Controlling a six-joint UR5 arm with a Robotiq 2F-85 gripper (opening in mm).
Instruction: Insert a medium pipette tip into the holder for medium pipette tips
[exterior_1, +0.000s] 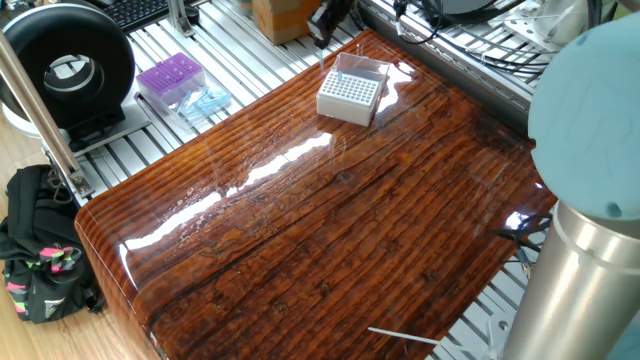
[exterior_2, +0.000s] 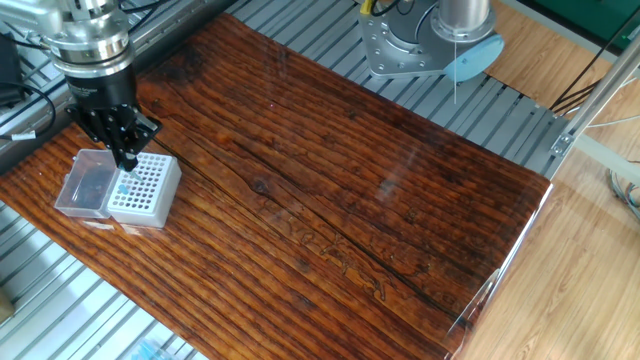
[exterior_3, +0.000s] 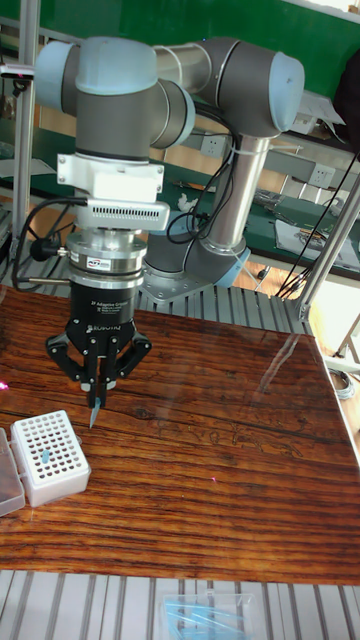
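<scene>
1. Gripper (exterior_3: 96, 386): fingers drawn narrow, clamping the medium pipette tip (exterior_3: 93, 411), which hangs point-down from between them.
2. Holder for medium pipette tips (exterior_3: 49, 456): white box on the wooden table (exterior_3: 220, 480), with its clear lid (exterior_3: 8, 468) lying open beside the grid; one tip already appears seated in a hole.
3. Progress: tip picked up and carried close to the holder, above its far edge. Remaining: align over a free hole, lower, release.
</scene>
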